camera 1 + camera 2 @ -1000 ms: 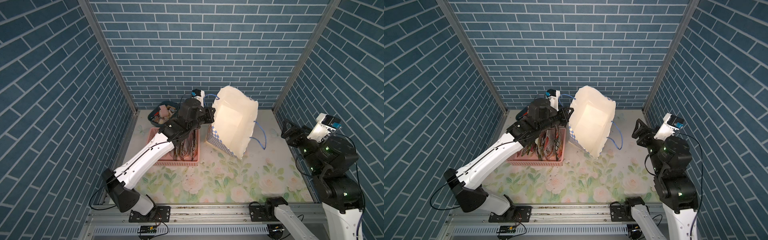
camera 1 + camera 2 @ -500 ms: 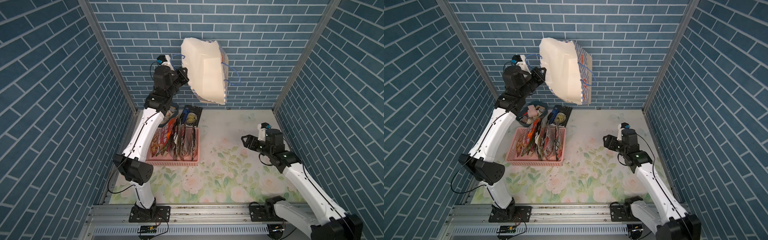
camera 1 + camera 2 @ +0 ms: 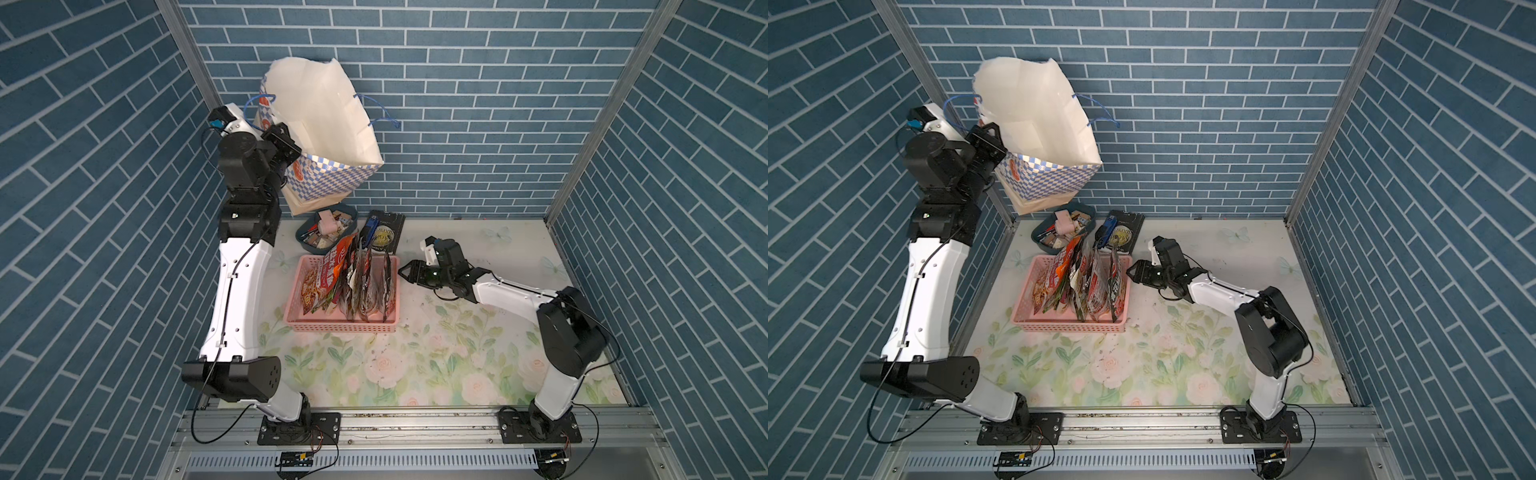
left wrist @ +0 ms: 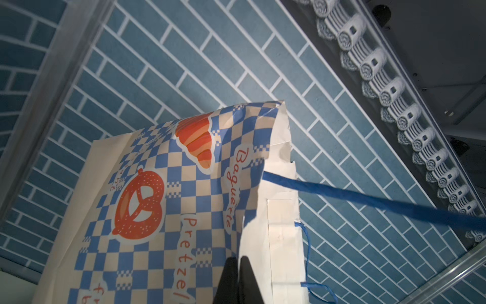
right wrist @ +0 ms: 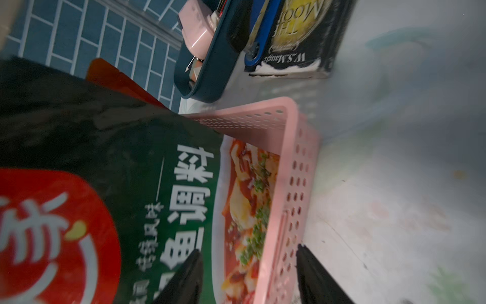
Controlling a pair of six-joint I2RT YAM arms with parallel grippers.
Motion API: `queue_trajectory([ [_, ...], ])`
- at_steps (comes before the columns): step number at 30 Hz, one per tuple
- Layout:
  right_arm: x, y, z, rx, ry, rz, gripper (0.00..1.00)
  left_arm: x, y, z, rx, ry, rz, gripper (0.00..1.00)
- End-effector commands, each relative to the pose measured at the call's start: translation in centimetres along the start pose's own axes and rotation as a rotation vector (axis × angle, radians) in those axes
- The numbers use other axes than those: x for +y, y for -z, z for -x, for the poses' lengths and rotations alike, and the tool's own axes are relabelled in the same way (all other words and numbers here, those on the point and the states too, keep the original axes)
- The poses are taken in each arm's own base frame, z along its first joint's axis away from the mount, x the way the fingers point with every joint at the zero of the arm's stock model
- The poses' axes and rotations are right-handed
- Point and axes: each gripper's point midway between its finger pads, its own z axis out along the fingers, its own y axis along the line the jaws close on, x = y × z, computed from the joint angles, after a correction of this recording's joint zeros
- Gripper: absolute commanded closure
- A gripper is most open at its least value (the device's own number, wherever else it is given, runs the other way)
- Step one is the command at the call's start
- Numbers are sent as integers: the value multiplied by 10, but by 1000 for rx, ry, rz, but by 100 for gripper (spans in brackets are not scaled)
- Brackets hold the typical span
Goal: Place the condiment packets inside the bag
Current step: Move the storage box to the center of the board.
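The white paper bag (image 3: 320, 124) (image 3: 1038, 124) with the blue-checkered band hangs in the air at the back left, its mouth tilted up. My left gripper (image 3: 286, 145) (image 3: 988, 141) (image 4: 238, 259) is shut on the bag's (image 4: 163, 210) side edge. Several condiment packets (image 3: 349, 286) (image 3: 1084, 282) stand upright in the pink basket (image 3: 340, 328) (image 3: 1067, 326). At the basket's right side my right gripper (image 3: 409, 274) (image 3: 1136, 272) (image 5: 248, 250) is open. One finger lies over the outermost dark green packet (image 5: 157, 184), the other outside the basket wall (image 5: 294, 171).
A dark blue tub (image 3: 326, 226) (image 3: 1063, 224) (image 5: 210, 73) of small oddments and a black book (image 3: 384, 232) (image 3: 1121, 232) (image 5: 302, 34) lie just behind the basket. Brick-patterned walls close in the back and both sides of the floral table.
The left arm swung the bag up off the table and now holds it higher, mouth up. The right arm came down and reached left to the basket, its jaws narrowing.
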Motion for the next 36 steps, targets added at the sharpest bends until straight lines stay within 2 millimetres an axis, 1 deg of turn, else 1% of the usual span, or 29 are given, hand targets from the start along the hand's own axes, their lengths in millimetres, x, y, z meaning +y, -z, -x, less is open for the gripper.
queue_trajectory([
  [1,6,-21,4,19,-46,26,51,3,20,26,-64,-89,48,100],
  [4,-6,-30,7,21,-63,-32,56,8,38,40,-94,-144,92,100],
  [6,-13,-34,6,25,-76,-64,59,10,48,45,-102,-182,117,100],
  [9,-25,-40,-1,52,-94,-98,61,14,65,52,-116,-242,166,100],
  [12,-36,-44,-7,70,-101,-140,64,22,82,57,-133,-291,223,100],
  [13,-39,-43,-6,66,-95,-162,63,24,88,59,-139,-306,239,100],
  [16,-42,-33,0,31,-61,-224,53,27,101,62,-141,-347,272,100],
  [17,-42,-29,3,20,-51,-237,51,28,104,62,-139,-357,278,100],
  [19,-43,-25,5,18,-35,-262,49,31,108,61,-133,-378,295,100],
  [22,-44,-30,4,29,-22,-272,49,35,114,61,-134,-394,314,100],
  [25,-48,-43,-6,76,-37,-249,52,38,118,59,-132,-405,327,100],
  [27,-49,-50,-8,89,-41,-243,56,39,119,59,-131,-410,332,100],
  [31,-45,-54,0,76,-34,-231,65,37,123,62,-135,-421,334,100],
  [32,-44,-55,1,75,-31,-231,70,36,124,63,-138,-422,334,100],
  [34,-43,-56,6,77,-26,-237,85,36,126,64,-138,-425,335,100],
  [36,-50,-51,16,67,-32,-259,99,35,127,63,-130,-427,333,100],
])
